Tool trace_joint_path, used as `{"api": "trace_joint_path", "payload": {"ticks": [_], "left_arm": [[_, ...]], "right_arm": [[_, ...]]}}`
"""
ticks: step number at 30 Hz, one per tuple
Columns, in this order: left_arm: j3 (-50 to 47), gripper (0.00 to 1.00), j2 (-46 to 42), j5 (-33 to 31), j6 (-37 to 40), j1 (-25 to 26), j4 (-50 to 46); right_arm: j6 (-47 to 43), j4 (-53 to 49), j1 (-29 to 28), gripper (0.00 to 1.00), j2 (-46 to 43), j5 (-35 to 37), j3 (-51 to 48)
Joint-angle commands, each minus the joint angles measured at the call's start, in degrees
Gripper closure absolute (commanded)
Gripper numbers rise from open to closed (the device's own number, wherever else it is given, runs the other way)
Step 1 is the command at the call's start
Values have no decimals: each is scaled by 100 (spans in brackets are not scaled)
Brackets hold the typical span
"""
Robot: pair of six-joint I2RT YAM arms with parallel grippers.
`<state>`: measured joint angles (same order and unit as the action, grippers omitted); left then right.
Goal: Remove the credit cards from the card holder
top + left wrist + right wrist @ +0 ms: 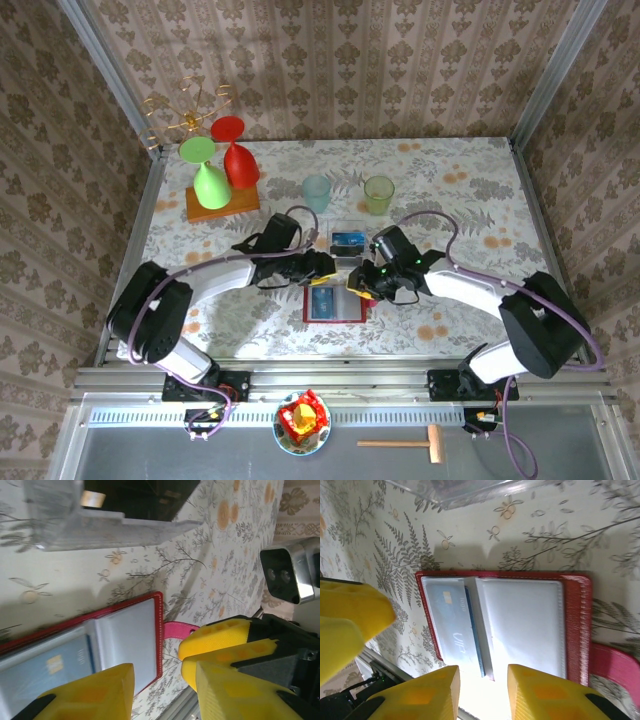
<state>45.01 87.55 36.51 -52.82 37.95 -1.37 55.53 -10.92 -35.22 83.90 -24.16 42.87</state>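
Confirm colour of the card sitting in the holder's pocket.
The card is blue, tucked inside the red card holder. It shows best in the right wrist view.

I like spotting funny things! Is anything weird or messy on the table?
Nothing is spilled or broken. The only odd thing: the green goblet and red goblet at the back left seem to stand upside down.

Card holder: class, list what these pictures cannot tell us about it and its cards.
- Top external: blue card too small to read.
- Left wrist: card holder cut by the frame edge and behind left fingers.
- Right wrist: anything under the blue card hidden by it; print blurred.
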Motion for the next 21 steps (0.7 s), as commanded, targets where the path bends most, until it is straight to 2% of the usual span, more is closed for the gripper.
{"api": "trace_joint_path", "payload": {"ticks": [1, 7, 15, 21], "left_arm": [[-295, 63, -260, -197, 219, -157, -272], [-778, 63, -526, -206, 130, -435, -208], [-1271, 63, -621, -160, -127, -526, 197], [-1338, 64, -488, -74, -167, -526, 345]], "right_arm": [[45, 150, -157, 70, 288, -137, 292], [97, 292, -353, 71, 724, -219, 506], [134, 463, -498, 73, 1119, -343, 616], [151, 565, -579, 80, 1348, -438, 747]]}}
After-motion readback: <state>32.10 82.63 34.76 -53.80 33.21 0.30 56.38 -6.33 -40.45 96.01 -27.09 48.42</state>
